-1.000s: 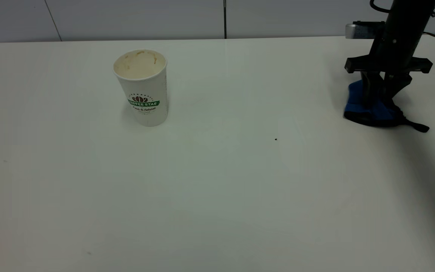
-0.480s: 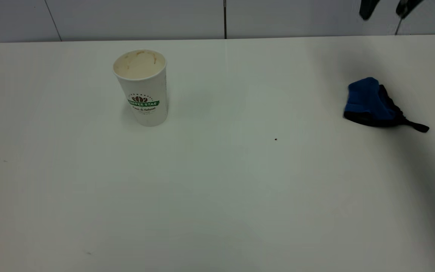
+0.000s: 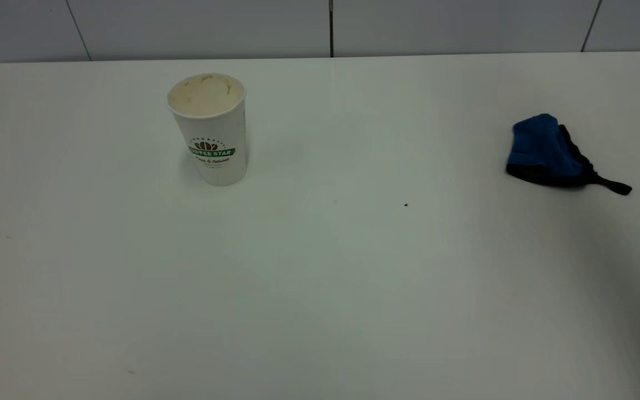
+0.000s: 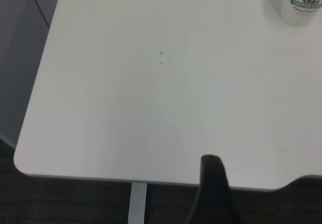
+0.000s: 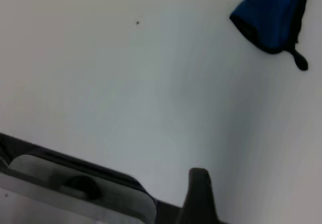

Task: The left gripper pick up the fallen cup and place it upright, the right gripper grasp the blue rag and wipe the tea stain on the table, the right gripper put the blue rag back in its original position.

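Jaws unseen; cup (image 3: 209, 129) upright (mouth up).

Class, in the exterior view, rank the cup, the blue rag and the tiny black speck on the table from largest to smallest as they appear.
1. Cup and blue rag: about alike, the cup taller, the rag wider; left unranked.
2. Black speck: clearly smallest.

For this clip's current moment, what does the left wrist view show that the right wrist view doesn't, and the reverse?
Only the left wrist view shows the lower part of the upright cup, a rounded table corner and dark floor beyond it. Only the right wrist view shows the blue rag lying crumpled, plus a silver-grey housing at the table's edge. Both show the white table with tiny dark specks and one black finger of their own gripper at the frame's edge.
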Motion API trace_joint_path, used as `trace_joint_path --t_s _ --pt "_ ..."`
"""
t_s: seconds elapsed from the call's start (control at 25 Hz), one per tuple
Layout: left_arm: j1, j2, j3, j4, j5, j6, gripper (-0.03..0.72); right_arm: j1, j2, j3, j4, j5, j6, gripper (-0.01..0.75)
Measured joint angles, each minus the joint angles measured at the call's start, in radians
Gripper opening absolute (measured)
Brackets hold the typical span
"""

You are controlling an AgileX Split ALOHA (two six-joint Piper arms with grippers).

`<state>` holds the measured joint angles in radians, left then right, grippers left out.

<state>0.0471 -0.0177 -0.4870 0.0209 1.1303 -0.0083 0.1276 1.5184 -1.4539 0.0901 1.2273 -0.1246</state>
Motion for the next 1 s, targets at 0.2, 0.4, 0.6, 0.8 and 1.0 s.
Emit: trace_joint_path --t_s 0.2,0.4,0.6,0.8,1.0 --pt "0.0 0.0 0.0 0.0 0.0 0.0 0.583 0.0 -0.329 0.267 -0.039 0.01 0.091 0.661" --pt "0.0 0.0 0.0 0.0 0.0 0.0 0.583 0.001 -0.615 0.518 -0.039 0.01 0.107 0.657" --pt "0.0 0.0 0.0 0.0 0.0 0.0 0.583 -0.001 -0.912 0.744 -0.041 -0.006 0.125 0.652" --pt "0.0 0.0 0.0 0.0 0.0 0.0 0.583 -0.022 -1.208 0.894 -0.034 -0.069 0.114 0.645" --pt "0.0 0.0 0.0 0.0 0.0 0.0 0.583 -0.069 -1.366 0.971 -0.035 -0.105 0.107 0.635"
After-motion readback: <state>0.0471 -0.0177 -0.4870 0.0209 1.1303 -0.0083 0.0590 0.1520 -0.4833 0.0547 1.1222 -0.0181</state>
